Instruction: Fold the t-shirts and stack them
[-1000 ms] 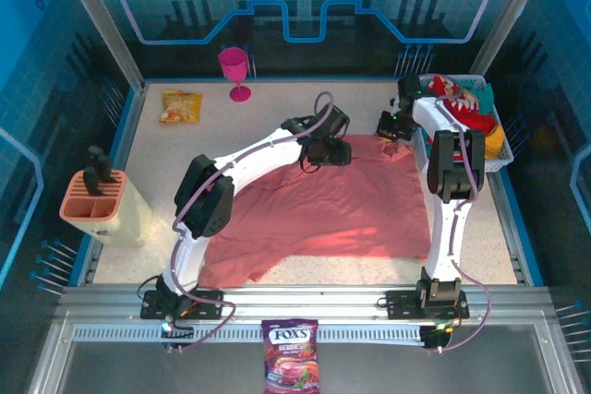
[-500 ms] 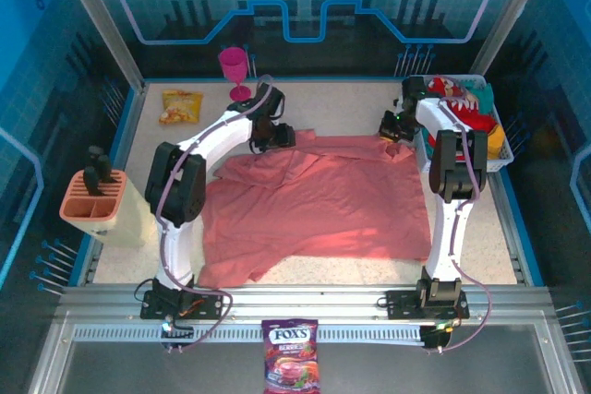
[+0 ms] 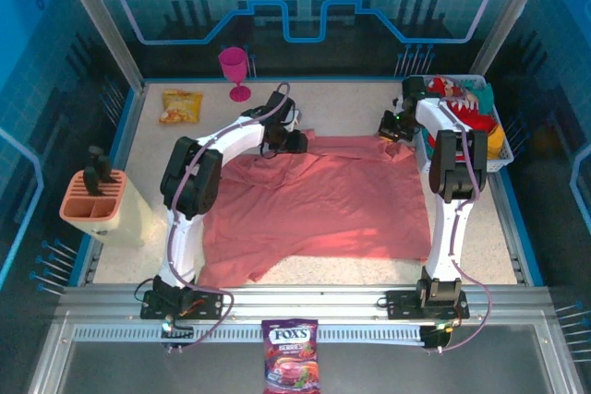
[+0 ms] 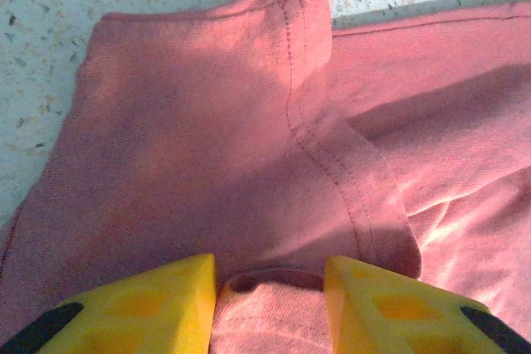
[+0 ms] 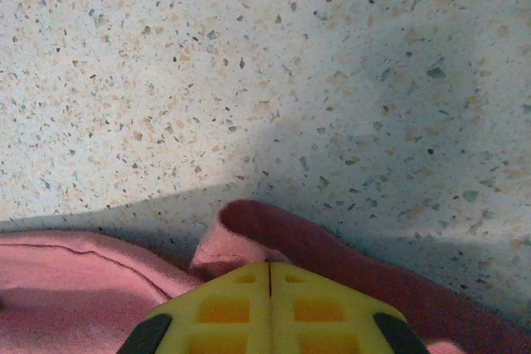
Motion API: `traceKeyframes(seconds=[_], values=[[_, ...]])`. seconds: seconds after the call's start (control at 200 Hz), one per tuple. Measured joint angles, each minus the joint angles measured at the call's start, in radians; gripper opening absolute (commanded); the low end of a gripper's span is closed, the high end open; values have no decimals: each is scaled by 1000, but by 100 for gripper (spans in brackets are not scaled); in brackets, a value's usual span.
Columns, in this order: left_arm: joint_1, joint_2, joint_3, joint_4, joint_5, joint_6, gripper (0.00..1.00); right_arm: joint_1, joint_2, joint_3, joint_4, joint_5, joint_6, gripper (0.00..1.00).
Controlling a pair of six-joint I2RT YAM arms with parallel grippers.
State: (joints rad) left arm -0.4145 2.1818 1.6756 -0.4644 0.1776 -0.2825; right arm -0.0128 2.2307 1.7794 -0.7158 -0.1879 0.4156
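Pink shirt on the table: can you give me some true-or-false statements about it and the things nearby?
The shirt lies mostly spread out on the table. True.
The goblet lies on its side. False: it stands upright.
The right jaws are shut on the shirt's far right corner. True.
The snack packet lies on the shirt. False: it lies on bare table, apart from the shirt.
Shirt cloth sits between the left jaws. True.

There is one salmon-pink t-shirt (image 3: pixel 332 200) and one red t-shirt (image 3: pixel 471 122). One white basket (image 3: pixel 506 159), one magenta goblet (image 3: pixel 235 69), one snack packet (image 3: pixel 181 105), one Fox's candy bag (image 3: pixel 291 357) and one knife block (image 3: pixel 102 205) stand around.
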Motion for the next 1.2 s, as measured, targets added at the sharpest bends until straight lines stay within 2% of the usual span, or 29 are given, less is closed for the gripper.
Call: traceKeyframes(seconds=[0.465, 0.735, 0.845, 0.885, 0.941, 1.006, 1.201], values=[[0, 5, -40, 17, 0, 35, 36, -2, 0, 0, 0, -8, 3, 0], [0, 5, -77, 37, -1, 46, 26, -3, 0, 0, 1, -13, 4, 0], [0, 5, -77, 43, -1, 43, 16, -3, 0, 0, 1, -15, 7, 0], [0, 5, -77, 45, -3, 43, 12, -3, 0, 0, 1, -15, 7, 4], [0, 2, -77, 44, -6, 33, 0, -4, 0, 0, 0, -15, 7, 14], [-1, -5, -76, 40, -17, 35, 0, -4, -1, 0, 0, -15, 13, 35], [5, -101, -75, -26, -97, 32, 0, -5, -56, -9, 2, -4, 10, 62]])
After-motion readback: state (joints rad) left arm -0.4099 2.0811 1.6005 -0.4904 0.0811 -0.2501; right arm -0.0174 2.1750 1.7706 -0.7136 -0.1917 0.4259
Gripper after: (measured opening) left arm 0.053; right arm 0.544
